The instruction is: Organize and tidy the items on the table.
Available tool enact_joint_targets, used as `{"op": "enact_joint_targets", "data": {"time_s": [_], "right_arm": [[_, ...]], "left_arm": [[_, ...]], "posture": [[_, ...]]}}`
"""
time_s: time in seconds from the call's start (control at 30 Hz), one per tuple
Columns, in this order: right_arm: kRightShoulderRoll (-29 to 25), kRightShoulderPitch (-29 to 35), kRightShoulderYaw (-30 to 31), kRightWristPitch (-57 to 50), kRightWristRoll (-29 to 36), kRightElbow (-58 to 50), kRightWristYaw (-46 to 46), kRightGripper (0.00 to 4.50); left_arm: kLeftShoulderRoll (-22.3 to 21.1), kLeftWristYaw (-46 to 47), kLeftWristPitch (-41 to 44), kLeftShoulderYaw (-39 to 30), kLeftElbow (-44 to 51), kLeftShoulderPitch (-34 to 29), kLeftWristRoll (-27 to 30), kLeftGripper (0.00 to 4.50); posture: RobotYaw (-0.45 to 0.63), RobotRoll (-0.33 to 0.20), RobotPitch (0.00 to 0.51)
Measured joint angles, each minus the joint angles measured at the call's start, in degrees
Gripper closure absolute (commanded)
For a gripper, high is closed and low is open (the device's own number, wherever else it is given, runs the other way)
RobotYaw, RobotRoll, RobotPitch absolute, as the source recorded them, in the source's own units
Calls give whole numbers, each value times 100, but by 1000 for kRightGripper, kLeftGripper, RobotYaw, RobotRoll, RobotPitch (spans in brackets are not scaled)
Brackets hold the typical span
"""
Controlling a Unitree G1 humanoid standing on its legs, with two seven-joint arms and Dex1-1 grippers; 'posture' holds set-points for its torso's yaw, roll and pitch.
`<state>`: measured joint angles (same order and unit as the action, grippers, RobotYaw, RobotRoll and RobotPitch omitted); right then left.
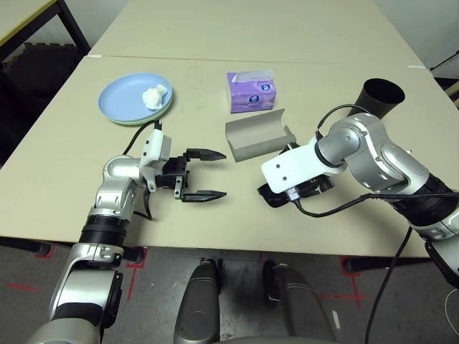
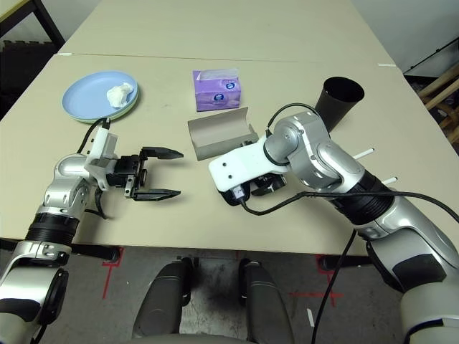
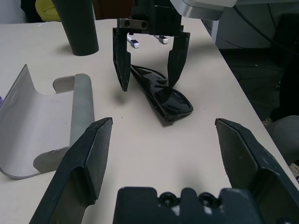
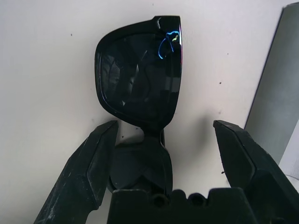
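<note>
The black sunglasses [image 3: 161, 93] lie folded on the table [image 1: 215, 215] just right of centre in the head views, where our right wrist housing hides them almost entirely. Our right gripper [image 3: 148, 70] stands over them with its fingers spread wide, one on each side of the frame and neither touching it; we judge this a straddle in readiness for a grasp. Just beside them, toward the upper left, the grey oblong glasses case [image 1: 258, 134] lies open, its hollow turned up, presumably to receive them. Our left gripper [image 1: 201, 174], left of centre, hangs parted and empty, pointing toward the sunglasses. Above the case sits the purple tissue box [image 1: 251, 91]; at upper right stands the black tapered cup [image 1: 379, 100]. At upper left the light blue plate [image 1: 125, 97] rests on the pale green plate [image 1: 140, 122], of which only a rim sliver shows, and carries the crumpled white tissue [image 1: 155, 96]. The sunglasses' temples cannot be made out.
</note>
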<state>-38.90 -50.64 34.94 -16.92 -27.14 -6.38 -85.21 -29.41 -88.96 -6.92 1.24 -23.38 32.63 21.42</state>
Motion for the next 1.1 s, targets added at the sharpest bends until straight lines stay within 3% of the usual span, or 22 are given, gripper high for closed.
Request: {"op": "enact_joint_targets", "data": {"time_s": [0.17, 0.27, 0.57, 1.1], "right_arm": [[0, 3, 5, 12, -10, 4, 0, 0], [0, 16, 5, 14, -10, 4, -1, 615], [-3, 34, 2, 15, -8, -1, -29, 3972], [-89, -496, -268, 63, 338, 189, -238, 4040]], "left_arm": [[-2, 0, 0, 0, 0, -5, 0, 22], [-4, 0, 0, 0, 0, -6, 0, 0], [-13, 0, 0, 0, 0, -7, 0, 0], [-14, -1, -7, 2, -6, -3, -2, 0]], "posture": [[171, 0, 192], [171, 0, 192], [169, 0, 190], [153, 0, 181]]}}
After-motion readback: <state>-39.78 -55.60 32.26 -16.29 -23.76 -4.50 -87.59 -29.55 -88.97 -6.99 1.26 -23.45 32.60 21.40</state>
